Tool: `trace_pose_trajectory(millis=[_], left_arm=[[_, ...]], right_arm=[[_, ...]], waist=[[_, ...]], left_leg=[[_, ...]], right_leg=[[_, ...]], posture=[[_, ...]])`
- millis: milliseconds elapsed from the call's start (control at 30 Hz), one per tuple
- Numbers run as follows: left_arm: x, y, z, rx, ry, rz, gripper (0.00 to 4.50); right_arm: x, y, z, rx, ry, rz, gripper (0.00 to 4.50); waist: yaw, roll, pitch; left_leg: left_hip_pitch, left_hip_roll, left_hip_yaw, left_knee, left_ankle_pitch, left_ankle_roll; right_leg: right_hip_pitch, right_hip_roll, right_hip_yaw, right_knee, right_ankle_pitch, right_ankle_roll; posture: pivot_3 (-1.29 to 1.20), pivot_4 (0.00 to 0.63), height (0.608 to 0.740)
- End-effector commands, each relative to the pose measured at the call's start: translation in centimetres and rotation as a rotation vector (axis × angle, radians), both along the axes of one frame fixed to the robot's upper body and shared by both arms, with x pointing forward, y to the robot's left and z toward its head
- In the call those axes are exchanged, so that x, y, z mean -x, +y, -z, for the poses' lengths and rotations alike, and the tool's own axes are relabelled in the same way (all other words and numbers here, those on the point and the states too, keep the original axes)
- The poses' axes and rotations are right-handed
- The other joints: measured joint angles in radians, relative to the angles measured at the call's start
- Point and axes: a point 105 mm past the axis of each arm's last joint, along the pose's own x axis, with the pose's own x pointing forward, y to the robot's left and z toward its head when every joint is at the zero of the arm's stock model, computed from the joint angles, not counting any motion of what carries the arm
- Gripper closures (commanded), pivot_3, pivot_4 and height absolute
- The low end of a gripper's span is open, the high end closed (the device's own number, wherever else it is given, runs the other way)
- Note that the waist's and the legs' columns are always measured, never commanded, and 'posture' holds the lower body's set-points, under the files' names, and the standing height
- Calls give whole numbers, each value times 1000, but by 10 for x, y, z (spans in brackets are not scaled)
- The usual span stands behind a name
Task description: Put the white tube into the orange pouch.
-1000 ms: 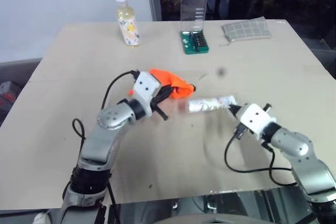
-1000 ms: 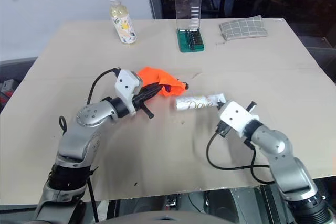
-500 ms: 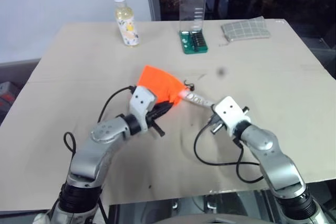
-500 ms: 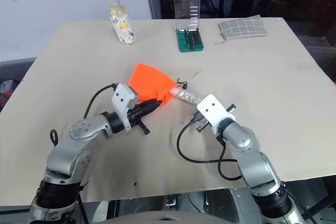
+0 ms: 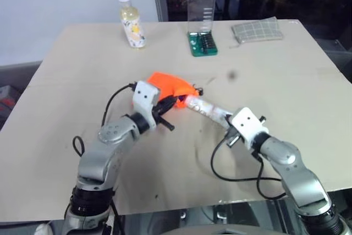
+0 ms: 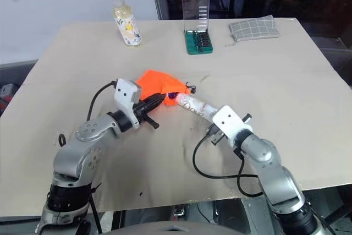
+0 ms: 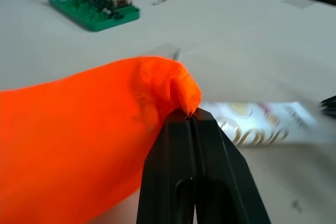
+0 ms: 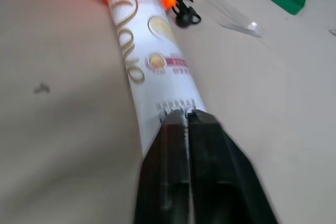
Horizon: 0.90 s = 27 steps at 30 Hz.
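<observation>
While you look from the head, the white tube (image 6: pixel 193 104) pokes its far end into the orange pouch (image 6: pixel 155 82) mid-table | left wrist: left gripper (image 7: pixel 192 121) pinches the pouch edge | right wrist: right gripper (image 8: pixel 177 114) pinches the tube's near end | next: you push it deeper.

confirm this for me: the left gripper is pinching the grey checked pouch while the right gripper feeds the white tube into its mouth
Not quite. The left gripper is pinching the orange pouch, not the grey checked pouch, which lies untouched at the far edge of the table. The left wrist view shows the orange fabric caught in the shut fingers. The rest holds: the right gripper feeds the white tube into the pouch's mouth.
</observation>
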Motion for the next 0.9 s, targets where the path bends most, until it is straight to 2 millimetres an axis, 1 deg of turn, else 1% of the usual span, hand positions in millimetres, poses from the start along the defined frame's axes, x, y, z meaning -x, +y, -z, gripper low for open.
trace_pose_trajectory(millis=[33, 67, 133, 233, 267, 333, 367, 400, 600, 667, 733, 833, 900], left_arm=[[1, -1, -5, -10, -31, 17, 4500], [1, -1, -4, -11, -30, 19, 4500], [1, -1, -4, -10, -30, 21, 4500], [0, -1, -4, -9, -31, 20, 4500], [0, -1, -5, -10, -32, 21, 4500], [-1, -2, -5, -10, -33, 25, 4500], [-1, -4, -5, -11, -34, 32, 4500], [0, -4, -6, -11, -36, 36, 4500], [-3, -1, -7, -18, -42, 30, 4500], [-3, 2, -8, -22, -46, 22, 4500], [-4, 3, -9, -23, -51, 16, 4500], [-4, 5, -10, -23, -58, 10, 4500], [-4, 5, -10, -22, -59, 7, 4500]], right_arm=[[9, -13, -8, -7, -39, -32, 2749], [9, -20, -3, -29, -10, -3, 2223], [7, -30, 3, -53, 8, 29, 2223], [4, -35, 11, 83, -61, -15, 2223], [-1, -40, 14, 164, -103, -15, 2223], [-15, -45, 14, 306, -226, -16, 2223], [-20, -44, 14, 374, -283, -42, 2223], [-23, -41, 13, 402, -328, -66, 2223], [-28, -16, 12, 444, -491, -225, 2223], [-26, -11, 14, 469, -511, -280, 2223], [-23, -13, 17, 494, -518, -308, 2223], [-18, -23, 21, 546, -516, -326, 2223], [-18, -35, 18, 581, -520, -299, 2223]], waist=[[0, 0, 0], [-1, -1, 0], [-2, -1, 0], [-3, 0, 1], [-3, 0, 1], [-4, 0, 1], [-5, 0, 1], [-4, 0, 1], [-2, -1, 1], [-3, -1, 1], [0, -1, 1], [0, -1, 1], [-1, -1, 1]], left_leg=[[0, 0, 0, 0, 0, 0], [0, 0, 0, 0, 0, 0], [0, 0, 0, 0, 0, 0], [1, 1, 0, 0, -2, 3], [1, 1, 0, 0, -2, 3], [1, 1, 0, 0, -2, 3], [1, 1, 1, 0, -2, 2], [1, 1, 1, 0, -1, 1], [1, 1, 0, 0, 2, 2], [0, 1, 1, 0, 2, 2], [0, 1, 1, 0, 2, 2], [0, 0, 1, 0, 2, 2], [1, 0, 1, 0, 2, 2]], right_leg=[[0, 0, 0, -1, 0, 0], [1, 0, 0, -1, 0, 0], [1, 0, 0, -1, 0, 0], [1, 0, 0, -1, 0, 0], [1, 0, 0, -1, 0, 0], [1, 0, 0, -1, 0, 0], [0, 0, 0, 0, 0, 0], [0, 0, 0, 0, 0, 0], [0, 1, 0, -1, 0, 0], [1, 1, 1, -1, 0, 1], [1, 1, 1, -2, 0, 1], [1, 0, 0, -2, 0, 0], [1, 0, 1, -2, 0, 0]], posture=[[0, 150, 740], [0, 150, 740], [0, 150, 740], [0, 150, 740], [0, 150, 740], [0, 150, 740], [0, 150, 740], [0, 150, 740], [0, 150, 740], [0, 150, 740], [0, 150, 740], [0, 150, 740], [0, 150, 740]])
